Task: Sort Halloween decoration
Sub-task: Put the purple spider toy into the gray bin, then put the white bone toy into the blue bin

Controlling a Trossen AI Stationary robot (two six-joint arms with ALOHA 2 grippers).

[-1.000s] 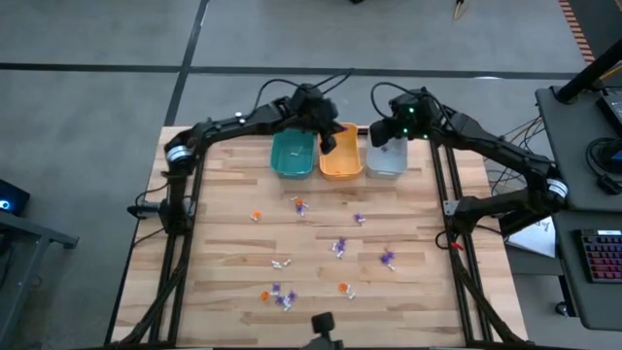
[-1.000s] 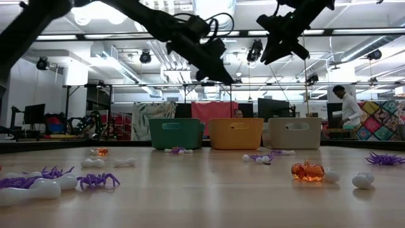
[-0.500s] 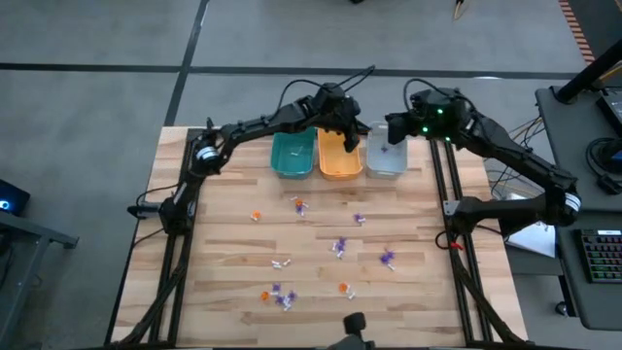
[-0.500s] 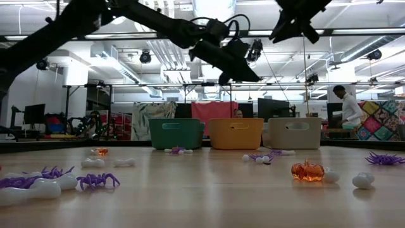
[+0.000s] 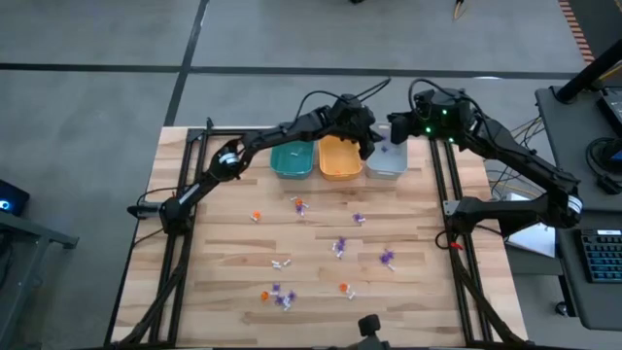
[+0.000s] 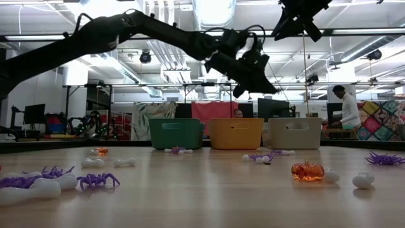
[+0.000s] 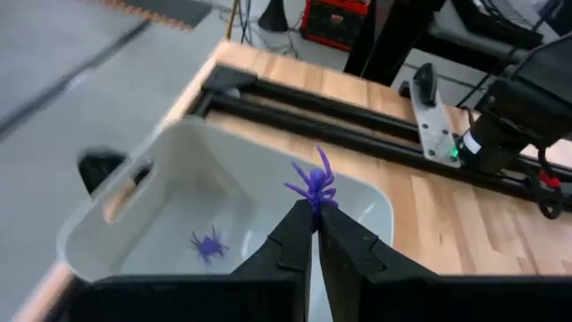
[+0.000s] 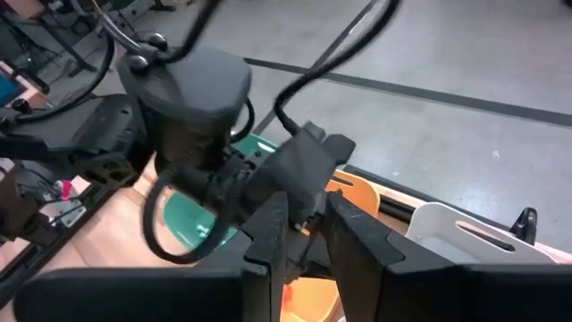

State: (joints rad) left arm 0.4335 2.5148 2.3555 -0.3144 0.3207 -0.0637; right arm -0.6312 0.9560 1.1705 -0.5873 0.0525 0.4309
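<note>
Holding a tiny purple plastic spider [image 7: 314,187] legs-up, the left pincer [image 7: 315,225] is clamped shut, now shifted over the grey rectangular bin [image 7: 134,213].

Left gripper [image 5: 372,148] has swung from above the orange bin [image 5: 339,158] to over the grey bin [image 5: 389,159], arm stretched farther across the tabletop; right gripper [image 6: 292,25] has drawn back from over the grey bin toward its far right corner and risen higher in the low view.
</note>
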